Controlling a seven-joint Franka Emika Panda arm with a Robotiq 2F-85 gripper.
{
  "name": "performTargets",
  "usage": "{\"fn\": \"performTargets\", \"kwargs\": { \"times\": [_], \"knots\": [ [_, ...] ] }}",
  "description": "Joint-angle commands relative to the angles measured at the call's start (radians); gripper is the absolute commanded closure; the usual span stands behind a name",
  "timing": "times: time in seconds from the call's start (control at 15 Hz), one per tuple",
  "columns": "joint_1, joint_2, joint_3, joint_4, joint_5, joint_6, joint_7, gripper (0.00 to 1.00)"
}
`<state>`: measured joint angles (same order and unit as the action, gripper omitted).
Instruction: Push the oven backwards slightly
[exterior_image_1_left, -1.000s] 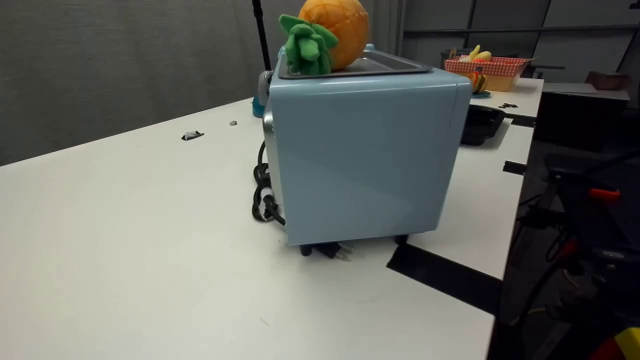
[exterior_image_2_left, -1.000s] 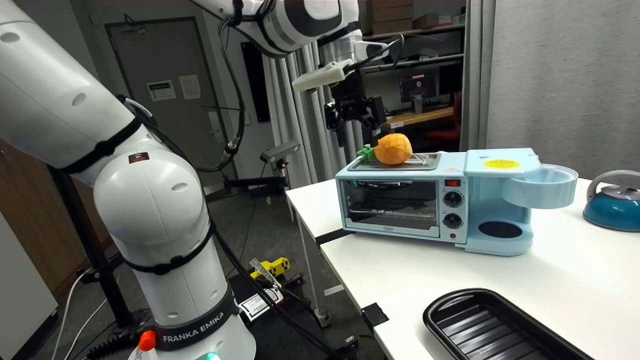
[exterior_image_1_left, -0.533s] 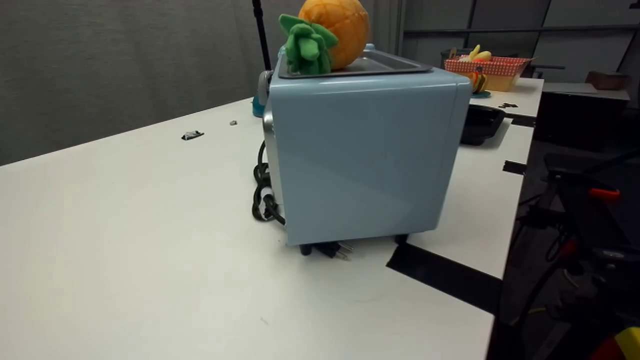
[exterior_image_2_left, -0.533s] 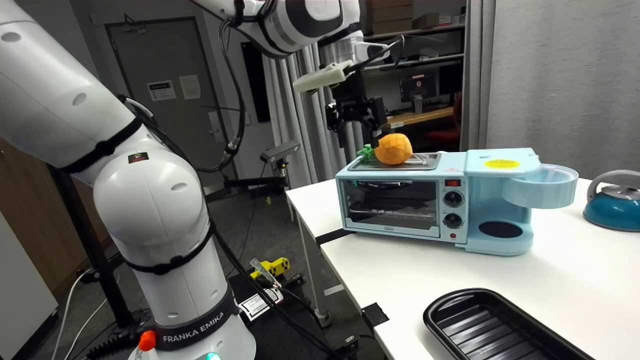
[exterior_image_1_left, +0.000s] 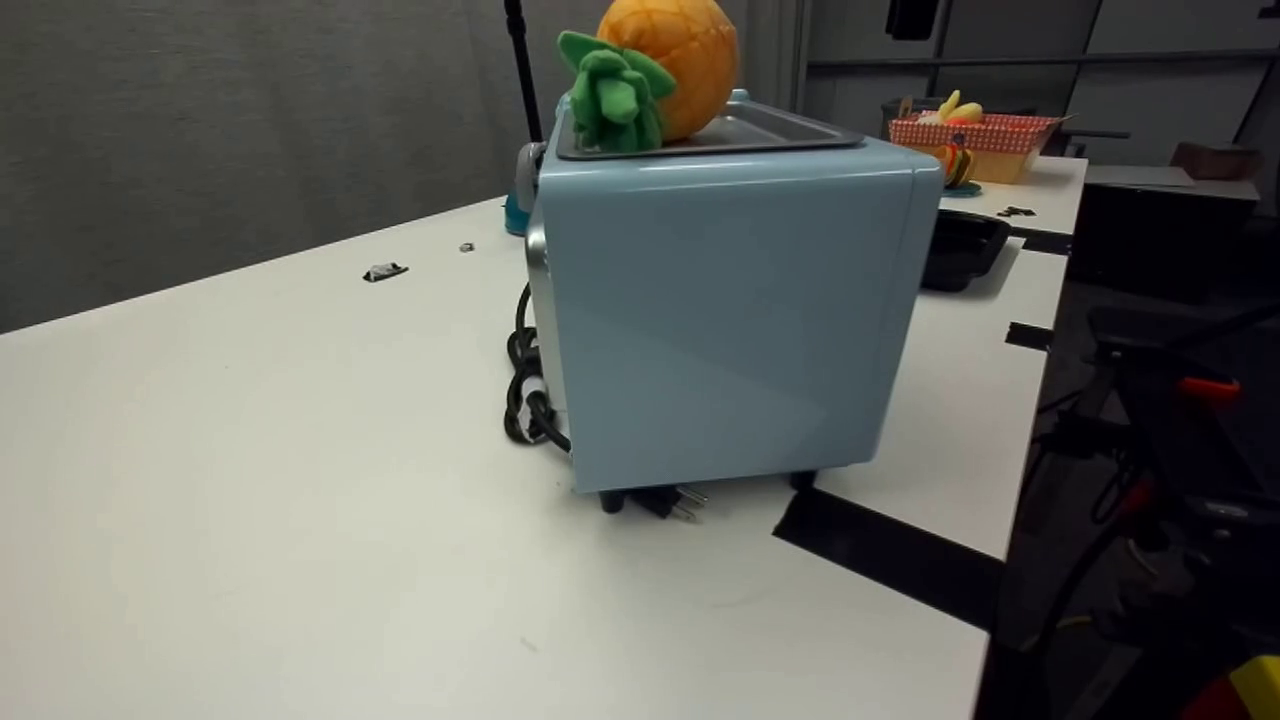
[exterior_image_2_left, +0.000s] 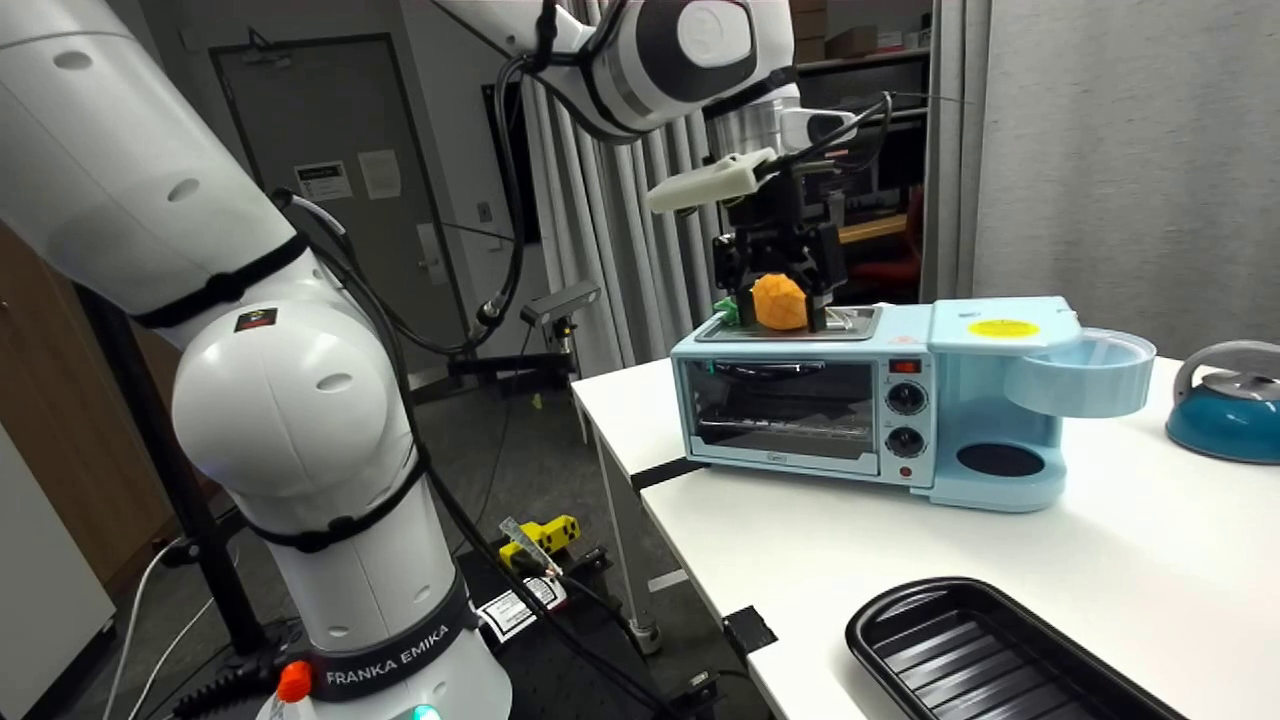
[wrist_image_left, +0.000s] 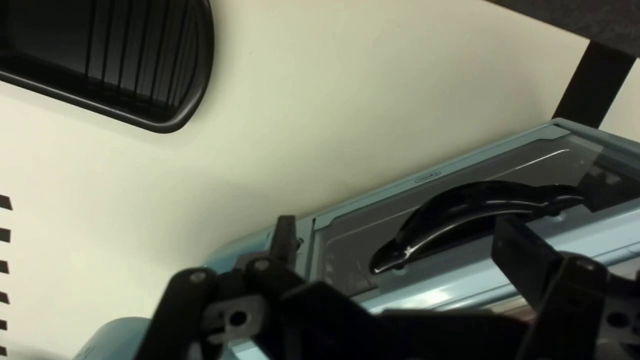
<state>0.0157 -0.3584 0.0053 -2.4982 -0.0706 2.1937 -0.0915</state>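
Pincer (wrist_image_left: 395, 223): wide apart; can't tell if it touches anything.
Oven (exterior_image_2_left: 850, 420): on the white table (exterior_image_2_left: 1090, 540), under the orange toy (exterior_image_2_left: 779, 300).
Black cord (exterior_image_1_left: 545, 420): in an exterior view, not the wrist view.

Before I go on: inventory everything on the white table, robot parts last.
Oven: one, light blue, on the table.
Tray: one, grey, on oven.
Plush pineapple: one, orange and green, on tray.
Cord: one, black, behind oven.
Plug: one, black, under oven.
Pan: one, black, near table edge.
Kettle: one, teal, beyond oven.
Basket: one, red-checked, far end, holding yellowish pieces.
Burger-like stack: one, yellow and red, on teal plate.
Tape strips: several, black, on table.
Scraps: two, greyish, behind oven.
Arm: one, white, beside table.
Gripper: one, black, open, near oven.
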Motion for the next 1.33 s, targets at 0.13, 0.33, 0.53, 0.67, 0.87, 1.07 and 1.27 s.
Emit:
{"fn": "performTargets", "kwargs": {
  "times": [0.13,0.33,0.53,0.67,0.87,1.07,1.27],
  "knots": [
    [-0.032,0.084,-0.053,0.057,-0.023,0.015,-0.07,0.0],
    [-0.05,0.115,-0.088,0.089,-0.033,0.011,-0.126,0.0],
    [-0.066,0.145,-0.128,0.123,-0.022,0.007,-0.209,0.0],
    [-0.068,0.166,-0.15,0.136,-0.004,0.016,-0.277,0.0],
    [-0.067,0.204,-0.163,0.141,0.008,0.049,-0.328,0.0],
    [-0.065,0.241,-0.156,0.145,0.012,0.065,-0.351,0.0],
    [-0.065,0.277,-0.146,0.151,0.017,0.088,-0.363,0.0]
  ]
}}
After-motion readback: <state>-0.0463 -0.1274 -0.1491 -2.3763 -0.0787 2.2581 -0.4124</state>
